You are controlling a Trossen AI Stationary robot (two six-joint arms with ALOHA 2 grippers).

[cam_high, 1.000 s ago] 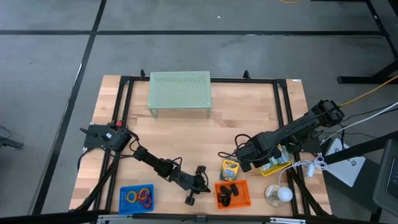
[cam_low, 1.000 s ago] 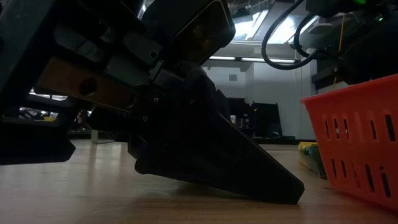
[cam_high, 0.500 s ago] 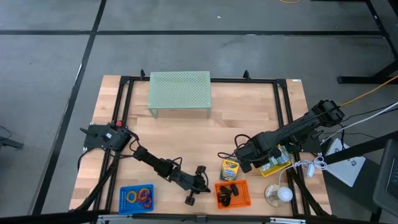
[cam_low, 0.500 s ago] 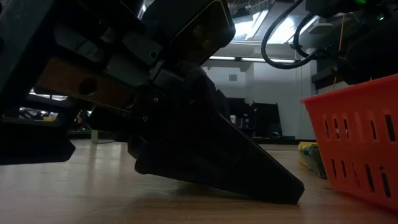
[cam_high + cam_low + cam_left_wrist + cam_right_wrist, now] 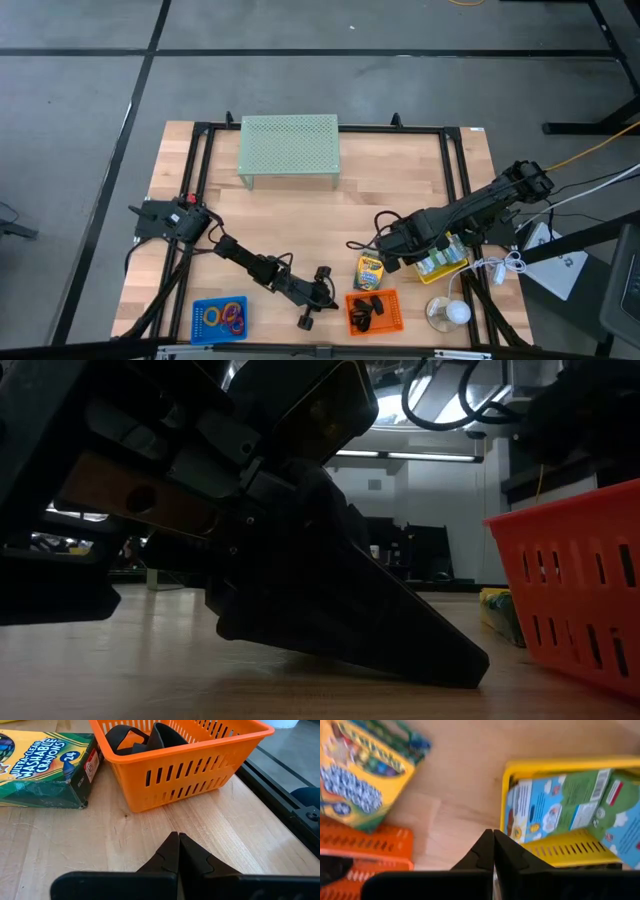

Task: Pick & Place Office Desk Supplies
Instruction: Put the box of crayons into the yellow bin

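Crayon box flat on wood, both pincers empty

Plainly printed: green-and-yellow cardboard crayon box [image 5: 42, 767], "Washable Crayons 24" on the lid, lying flat on the wooden table [image 5: 125, 835] just beside the orange slotted plastic basket [image 5: 185, 765] holding small black clips [image 5: 150, 735]. Left gripper [image 5: 178, 851] pressed fully together, empty, low near that basket. Right gripper [image 5: 493, 851] likewise closed on nothing, above the yellow plastic basket [image 5: 555, 847] containing blue-and-green printed boxes [image 5: 555, 805].

The right arm's closed tool [image 5: 388, 252] has shifted slightly toward the table's far side and left, now beside the yellow slotted plastic basket [image 5: 446, 266]. Its overhead cables have moved in the low view.
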